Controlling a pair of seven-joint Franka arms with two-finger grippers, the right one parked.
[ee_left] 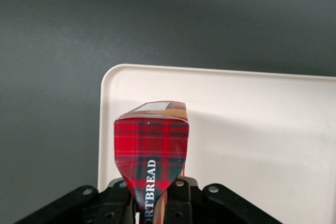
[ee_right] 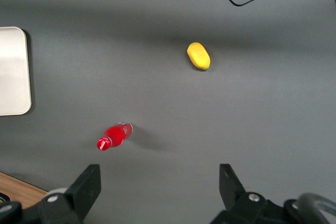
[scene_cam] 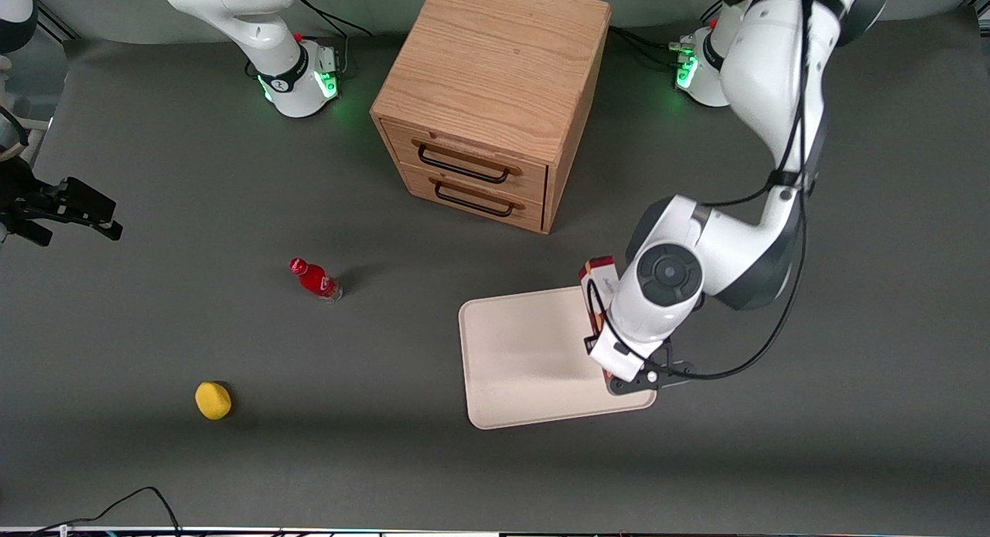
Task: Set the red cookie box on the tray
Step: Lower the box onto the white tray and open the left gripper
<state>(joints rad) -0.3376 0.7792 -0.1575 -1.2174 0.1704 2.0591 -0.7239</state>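
My left gripper [ee_left: 152, 196] is shut on the red cookie box [ee_left: 151, 145], a tartan carton lettered "SHORTBREAD" whose sides are pinched inward between the black fingers. The box juts out over the cream-white tray [ee_left: 252, 108], close to one of its rounded corners. In the front view the box [scene_cam: 599, 276] shows partly from under the arm's white wrist [scene_cam: 657, 289], above the tray [scene_cam: 526, 351] edge at the working arm's end. Whether the box touches the tray I cannot tell.
A wooden two-drawer cabinet [scene_cam: 487, 96] stands farther from the front camera than the tray. A small red bottle [scene_cam: 315, 279] lies toward the parked arm's end. A yellow lemon-like object [scene_cam: 213, 400] sits nearer the front camera than the bottle.
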